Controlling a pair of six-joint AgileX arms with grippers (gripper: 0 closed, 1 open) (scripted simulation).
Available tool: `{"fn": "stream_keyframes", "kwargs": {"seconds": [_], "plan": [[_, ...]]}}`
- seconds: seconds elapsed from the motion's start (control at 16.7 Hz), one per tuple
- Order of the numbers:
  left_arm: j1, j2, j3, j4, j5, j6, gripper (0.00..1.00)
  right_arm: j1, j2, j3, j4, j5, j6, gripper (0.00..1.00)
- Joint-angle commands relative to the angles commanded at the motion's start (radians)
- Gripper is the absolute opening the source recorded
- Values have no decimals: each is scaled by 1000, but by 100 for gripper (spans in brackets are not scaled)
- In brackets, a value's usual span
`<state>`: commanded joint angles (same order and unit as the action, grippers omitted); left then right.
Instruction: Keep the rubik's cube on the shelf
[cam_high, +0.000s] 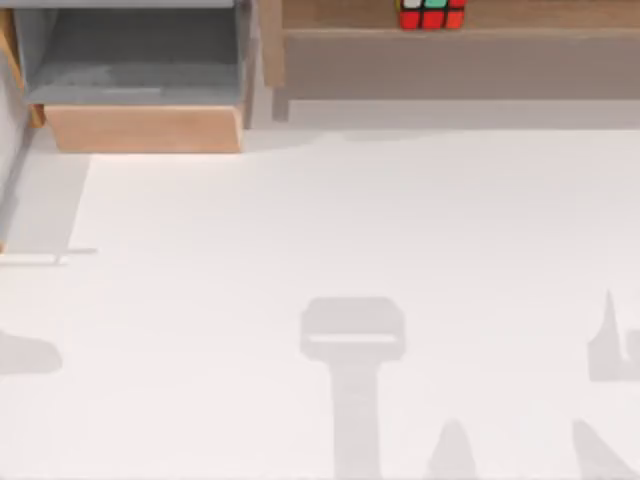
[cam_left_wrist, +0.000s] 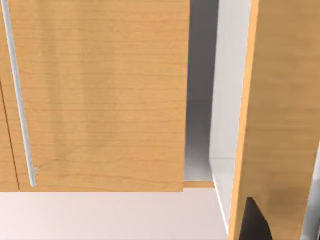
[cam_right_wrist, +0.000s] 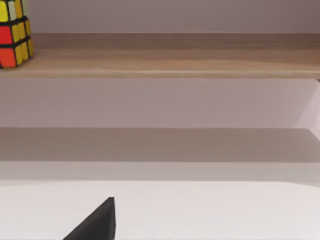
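Cube (cam_high: 432, 14) sits on the shelf (cam_high: 520, 14), placing looks done; tool states cannot be told, next move just calls for parking arms clear.

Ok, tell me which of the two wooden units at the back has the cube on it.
The shelf, the long ledge at the top view's right, carries the rubik's cube. The grey-lined box compartment on the left holds nothing visible.

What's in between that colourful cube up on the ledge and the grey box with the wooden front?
In the top view, a wooden side post stands between the rubik's cube on the shelf and the grey-lined box.
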<state>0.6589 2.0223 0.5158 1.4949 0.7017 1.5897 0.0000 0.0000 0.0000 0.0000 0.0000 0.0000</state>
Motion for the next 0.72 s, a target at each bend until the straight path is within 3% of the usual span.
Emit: {"fn": "stream_keyframes", "kwargs": {"seconds": [0.72], "plan": [[-22,34,40,-33,-23,-1,0,0,0,0,0,0,0,100]]}}
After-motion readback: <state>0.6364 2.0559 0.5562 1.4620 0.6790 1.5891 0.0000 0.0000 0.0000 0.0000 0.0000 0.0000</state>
